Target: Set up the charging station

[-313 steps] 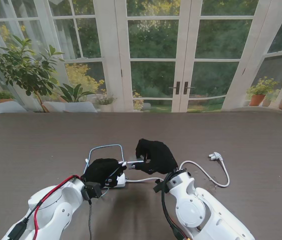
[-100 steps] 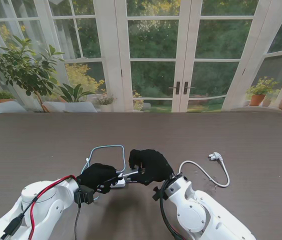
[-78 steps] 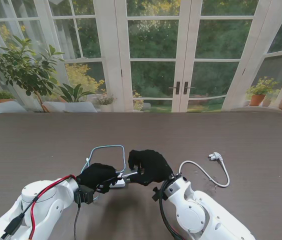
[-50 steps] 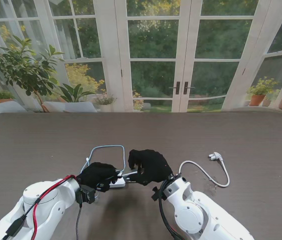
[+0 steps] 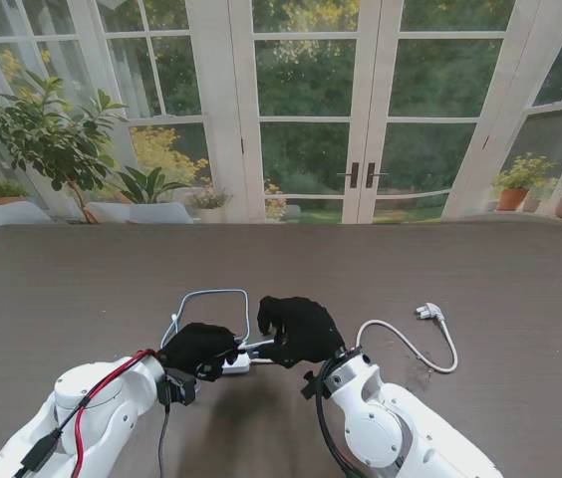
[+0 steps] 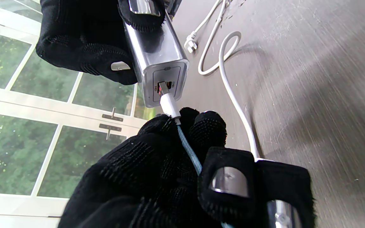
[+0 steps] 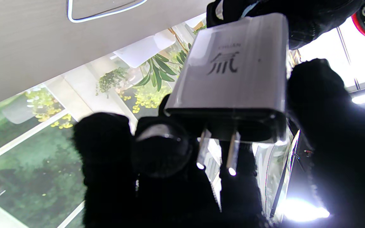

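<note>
Currently the small silver-white rectangular wall charger block with two metal prongs (image 7: 233,76) sits clamped in the black-gloved right hand (image 5: 299,329), fingers (image 7: 334,126) pressed on its flat sides, prongs pointing back toward the palm, port face turned to the other hand. Judgement: a light, rigid, smooth-shelled body, likely slippery under fabric, so holding across the broad flat faces, clear of prongs and port, looks soundest

- Black-gloved left hand (image 5: 199,348) pinches the thin blue-grey braided charging cable (image 6: 187,147) just behind its white plug (image 6: 169,106), thumb and fingertips (image 6: 208,126) partly closed around it; plug tip is at the mouth of the charger's port, depth of seating cannot be told
- Cable judged soft and floppy; only the short stiff plug transmits a push, so the pinch right behind it is the place to hold
- Both hands meet above the dark wood-grain table (image 5: 480,279), wrists angled inward, the charger held off the surface between them
- Slack cable loop lies beyond the left fingers
- White power cord with its plug (image 5: 428,339) trails on the table off the outer side of the right hand, untouched
</note>
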### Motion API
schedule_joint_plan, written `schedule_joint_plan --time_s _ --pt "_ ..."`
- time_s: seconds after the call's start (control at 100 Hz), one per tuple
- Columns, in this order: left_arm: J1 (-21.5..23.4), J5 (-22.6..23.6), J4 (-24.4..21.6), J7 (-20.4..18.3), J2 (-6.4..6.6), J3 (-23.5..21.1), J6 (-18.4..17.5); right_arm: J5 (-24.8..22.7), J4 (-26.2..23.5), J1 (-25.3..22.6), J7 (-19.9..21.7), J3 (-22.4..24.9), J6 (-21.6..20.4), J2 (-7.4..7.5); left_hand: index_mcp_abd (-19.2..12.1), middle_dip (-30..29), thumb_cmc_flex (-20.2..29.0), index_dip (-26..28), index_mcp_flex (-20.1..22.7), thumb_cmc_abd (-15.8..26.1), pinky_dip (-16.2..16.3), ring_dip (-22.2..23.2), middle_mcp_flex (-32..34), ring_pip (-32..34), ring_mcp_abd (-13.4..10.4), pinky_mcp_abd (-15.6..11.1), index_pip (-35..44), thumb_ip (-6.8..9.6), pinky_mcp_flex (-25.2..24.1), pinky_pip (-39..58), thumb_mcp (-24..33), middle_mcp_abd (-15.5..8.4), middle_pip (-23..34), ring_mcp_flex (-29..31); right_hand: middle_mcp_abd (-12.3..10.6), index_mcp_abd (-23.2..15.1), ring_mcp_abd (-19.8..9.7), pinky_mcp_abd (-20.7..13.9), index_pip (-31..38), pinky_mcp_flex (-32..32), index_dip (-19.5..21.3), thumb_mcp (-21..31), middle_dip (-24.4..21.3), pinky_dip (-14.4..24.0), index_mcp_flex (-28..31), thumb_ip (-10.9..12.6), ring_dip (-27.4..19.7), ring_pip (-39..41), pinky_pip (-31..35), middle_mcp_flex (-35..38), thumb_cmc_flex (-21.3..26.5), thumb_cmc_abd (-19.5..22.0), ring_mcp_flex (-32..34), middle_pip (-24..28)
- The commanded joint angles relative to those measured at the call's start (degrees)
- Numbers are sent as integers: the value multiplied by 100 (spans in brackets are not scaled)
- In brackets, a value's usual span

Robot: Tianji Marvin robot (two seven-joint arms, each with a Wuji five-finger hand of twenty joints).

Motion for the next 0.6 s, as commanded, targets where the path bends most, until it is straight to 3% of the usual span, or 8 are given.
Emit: schedule_joint_plan --time_s 0.0,0.59 --pt "-21 -3 -28 -131 -66 47 -24 -32 -74 -38 113 -85 -12 -58 -64 44 396 29 297 -240 -58 -48 531 581 -1373 -1445 427 45 331 1610 377 209 281 144 -991 -87 -358 8 368 167 128 995 154 113 48 678 90 -290 -27 378 944 440 138 714" --pt "-197 5 106 10 -112 214 -140 -158 -86 -35 -155 -228 330 -111 -111 49 329 15 321 -295 -75 -57 585 581 -1364 -1465 463 16 333 1610 495 161 256 145 -977 -59 -381 6 366 195 127 999 149 93 56 680 99 -273 -37 399 952 429 140 713"
